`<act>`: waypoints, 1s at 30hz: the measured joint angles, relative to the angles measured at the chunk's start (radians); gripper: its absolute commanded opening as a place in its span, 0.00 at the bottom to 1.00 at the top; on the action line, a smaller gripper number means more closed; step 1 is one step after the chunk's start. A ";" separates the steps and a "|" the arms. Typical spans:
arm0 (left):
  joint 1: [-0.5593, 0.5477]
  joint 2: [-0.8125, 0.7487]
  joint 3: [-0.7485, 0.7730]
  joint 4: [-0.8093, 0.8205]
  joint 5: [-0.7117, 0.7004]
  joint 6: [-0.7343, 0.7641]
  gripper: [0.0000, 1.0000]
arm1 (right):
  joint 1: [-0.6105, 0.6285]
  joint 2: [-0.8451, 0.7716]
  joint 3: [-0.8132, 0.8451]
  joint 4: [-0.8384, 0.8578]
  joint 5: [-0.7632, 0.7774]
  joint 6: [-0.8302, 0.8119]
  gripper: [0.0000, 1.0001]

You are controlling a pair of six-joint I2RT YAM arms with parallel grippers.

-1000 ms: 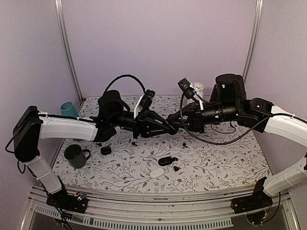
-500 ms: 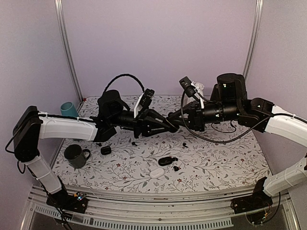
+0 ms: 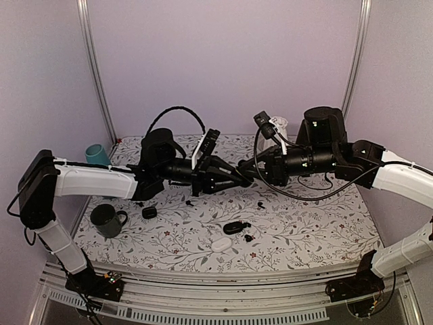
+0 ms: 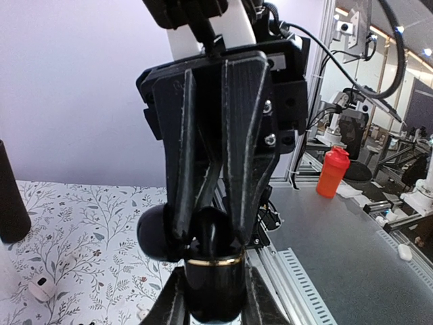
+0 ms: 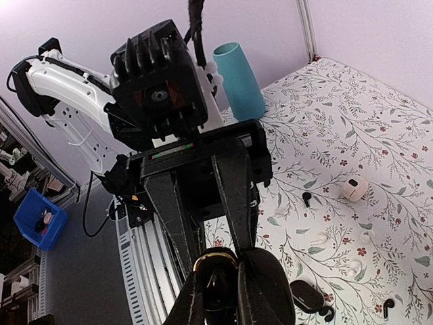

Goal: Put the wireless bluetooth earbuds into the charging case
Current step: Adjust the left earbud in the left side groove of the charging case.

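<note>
Above the table (image 3: pixel 325 230), mid-air | left gripper (image 4: pixel 213 308) pinches charging case (image 4: pixel 215 284) | right gripper (image 4: pixel 211 229) pinches it too | we would align squarely, press gently.

Glossy black plastic charging case (image 4: pixel 214 288) with gold metallic band; matt, ridged plastic fingers (image 4: pixel 247 135).

You have two cups at the left of the overhead frame: one teal cup (image 3: pixel 98 154) and one dark mug (image 3: pixel 107 220). There are four cases: two black cases (image 3: pixel 149 212) (image 3: pixel 235 227) and one white case (image 3: pixel 221 244) at lower centre, plus one gold-ringed case (image 4: pixel 215 271) held mid-frame. At the lower right of the right wrist view, count three black earbuds (image 5: pixel 306 198) and about three white earbuds (image 5: pixel 318 238).
</note>
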 measured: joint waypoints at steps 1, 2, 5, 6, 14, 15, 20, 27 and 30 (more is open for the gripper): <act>0.000 0.000 0.000 -0.003 -0.002 0.003 0.00 | -0.001 0.000 -0.002 0.000 0.002 0.003 0.05; 0.000 0.000 0.000 -0.006 -0.002 0.004 0.00 | -0.002 0.000 -0.004 0.001 0.004 0.005 0.05; 0.000 0.000 0.000 -0.017 -0.001 0.003 0.00 | -0.002 0.000 -0.009 0.002 0.006 0.009 0.06; 0.000 0.000 0.000 -0.018 0.000 0.003 0.00 | -0.002 0.000 -0.010 0.002 0.006 0.010 0.06; 0.003 0.000 0.000 -0.018 -0.001 0.002 0.00 | -0.003 -0.005 -0.015 0.006 0.009 0.012 0.05; 0.003 0.000 0.000 -0.019 -0.001 0.002 0.00 | -0.003 -0.005 -0.015 0.006 0.010 0.013 0.05; 0.004 0.000 0.000 -0.019 -0.001 0.002 0.00 | -0.003 -0.005 -0.015 0.007 0.014 0.013 0.05; 0.006 0.000 0.000 -0.019 -0.001 0.002 0.00 | -0.002 -0.005 -0.015 0.008 0.025 0.011 0.05; 0.007 0.000 0.000 -0.019 -0.001 0.002 0.00 | -0.002 -0.007 -0.016 0.008 0.029 0.011 0.05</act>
